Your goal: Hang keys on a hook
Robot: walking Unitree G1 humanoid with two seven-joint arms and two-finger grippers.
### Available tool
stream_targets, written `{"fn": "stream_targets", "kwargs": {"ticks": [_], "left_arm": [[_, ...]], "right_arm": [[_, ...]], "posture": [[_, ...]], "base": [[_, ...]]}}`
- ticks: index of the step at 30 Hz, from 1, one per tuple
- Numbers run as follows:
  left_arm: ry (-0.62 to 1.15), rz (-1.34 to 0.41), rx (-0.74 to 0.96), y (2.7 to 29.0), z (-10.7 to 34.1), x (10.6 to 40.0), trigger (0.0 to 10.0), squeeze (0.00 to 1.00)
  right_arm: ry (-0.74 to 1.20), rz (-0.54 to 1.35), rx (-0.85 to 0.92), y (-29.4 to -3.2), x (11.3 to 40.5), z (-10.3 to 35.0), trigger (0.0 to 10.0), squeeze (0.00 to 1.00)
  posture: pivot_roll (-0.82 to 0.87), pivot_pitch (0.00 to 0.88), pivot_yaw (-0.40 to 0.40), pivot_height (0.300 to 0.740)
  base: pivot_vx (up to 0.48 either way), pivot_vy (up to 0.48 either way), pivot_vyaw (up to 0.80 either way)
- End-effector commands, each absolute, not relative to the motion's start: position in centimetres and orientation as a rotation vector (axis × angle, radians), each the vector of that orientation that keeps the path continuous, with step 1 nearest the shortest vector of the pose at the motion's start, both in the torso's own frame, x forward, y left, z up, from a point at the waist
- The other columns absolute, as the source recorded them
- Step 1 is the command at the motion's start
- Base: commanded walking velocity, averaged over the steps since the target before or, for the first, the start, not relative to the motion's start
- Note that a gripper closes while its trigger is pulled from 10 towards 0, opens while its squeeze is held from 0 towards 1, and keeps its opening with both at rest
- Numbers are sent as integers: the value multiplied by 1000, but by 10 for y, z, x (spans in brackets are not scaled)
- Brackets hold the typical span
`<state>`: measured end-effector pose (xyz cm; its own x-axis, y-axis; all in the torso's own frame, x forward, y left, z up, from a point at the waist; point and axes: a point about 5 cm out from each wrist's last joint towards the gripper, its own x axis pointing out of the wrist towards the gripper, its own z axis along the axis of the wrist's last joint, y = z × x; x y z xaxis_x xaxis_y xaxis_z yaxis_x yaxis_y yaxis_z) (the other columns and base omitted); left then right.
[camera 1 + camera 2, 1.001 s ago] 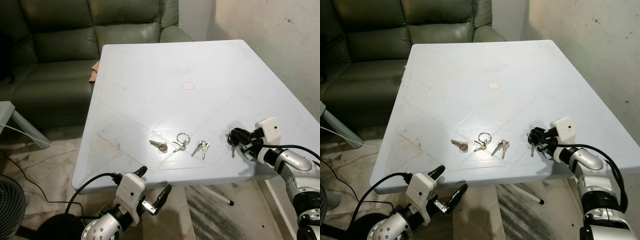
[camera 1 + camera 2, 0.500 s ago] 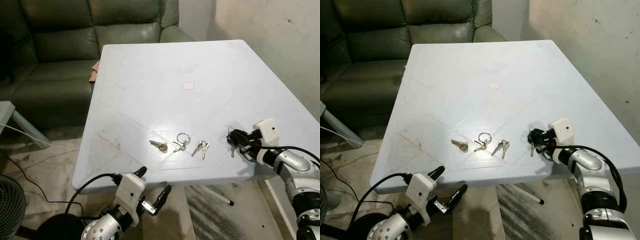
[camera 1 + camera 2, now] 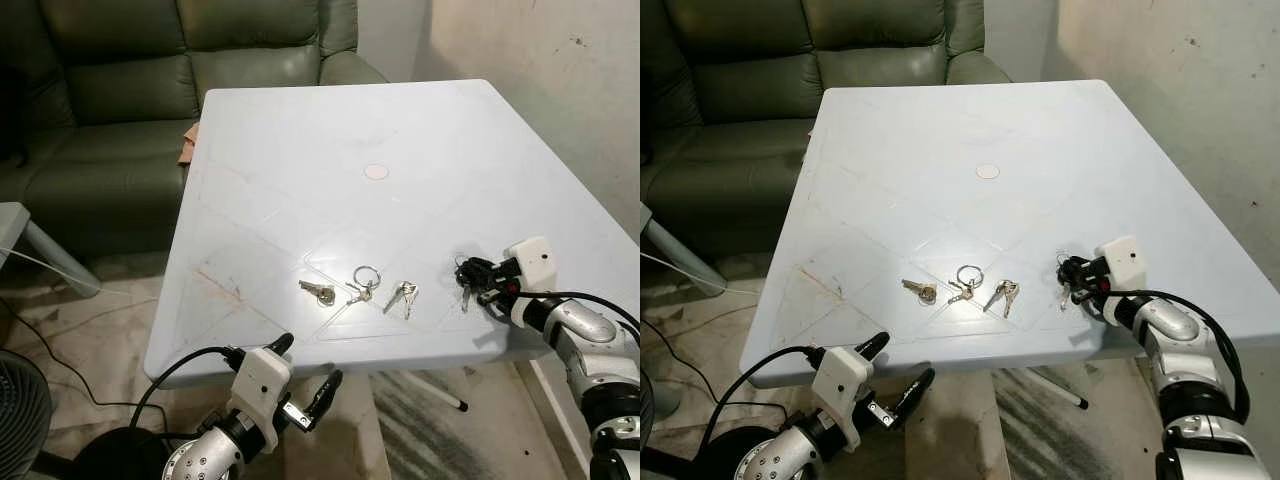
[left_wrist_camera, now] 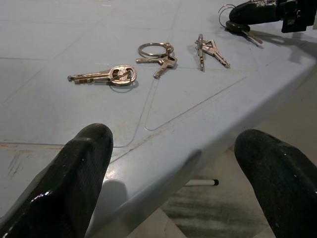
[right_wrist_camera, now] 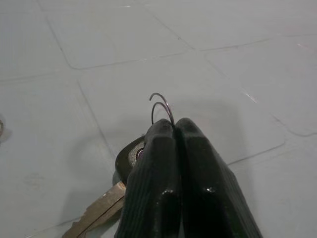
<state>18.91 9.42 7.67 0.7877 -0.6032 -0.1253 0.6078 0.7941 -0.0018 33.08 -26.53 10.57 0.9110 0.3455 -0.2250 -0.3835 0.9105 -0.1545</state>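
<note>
Pale surface [image 3: 330, 120], near edge: right pincer [image 3: 480, 272] clamped on black-head key bunch [image 5: 130, 159], ring poking past its tips. Left pincer [image 4: 173, 163] spread wide at the edge, idle. No hook visible.

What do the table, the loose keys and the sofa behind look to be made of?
Table: pale moulded plastic, probably, with pressed-in grooves and a dull sheen. Loose keys: silvery metal, glinting. The key bunch pinched by the right gripper has a brassy blade and dark, likely plastic head. Sofa: green leather or imitation, softly shiny.
</note>
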Motion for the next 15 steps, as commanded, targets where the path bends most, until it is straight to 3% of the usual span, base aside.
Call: {"fn": "stream_targets", "kwargs": {"ticks": [1, 8, 10, 11, 12, 15], "left_arm": [[119, -649, 49, 95, 77, 188, 10000, 0], [104, -612, 35, 97, 79, 196, 10000, 0], [97, -590, 20, 98, 81, 199, 10000, 0], [93, -582, 17, 99, 81, 200, 10000, 0], [90, -559, 5, 100, 82, 203, 10000, 0], [71, -524, -13, 102, 84, 207, 10000, 0]], "right_arm": [[181, 360, -207, -267, 333, 109, 0, 0], [12, 313, -140, -265, 333, 123, 0, 0], [-73, 324, -31, -261, 331, 129, 5725, 0], [-102, 322, -1, -259, 330, 130, 7490, 0], [-154, 309, 48, -254, 326, 132, 10000, 0], [-171, 290, 88, -247, 320, 128, 10000, 0]], "posture": [[3, 96, 13, 740], [7, 90, 6, 740], [12, 82, 2, 740], [13, 80, -1, 740], [13, 76, -2, 740], [18, 59, -11, 740]], "base": [[0, 0, 0], [0, 0, 0], [0, 0, 0], [0, 0, 0], [0, 0, 0], [0, 0, 0]]}}
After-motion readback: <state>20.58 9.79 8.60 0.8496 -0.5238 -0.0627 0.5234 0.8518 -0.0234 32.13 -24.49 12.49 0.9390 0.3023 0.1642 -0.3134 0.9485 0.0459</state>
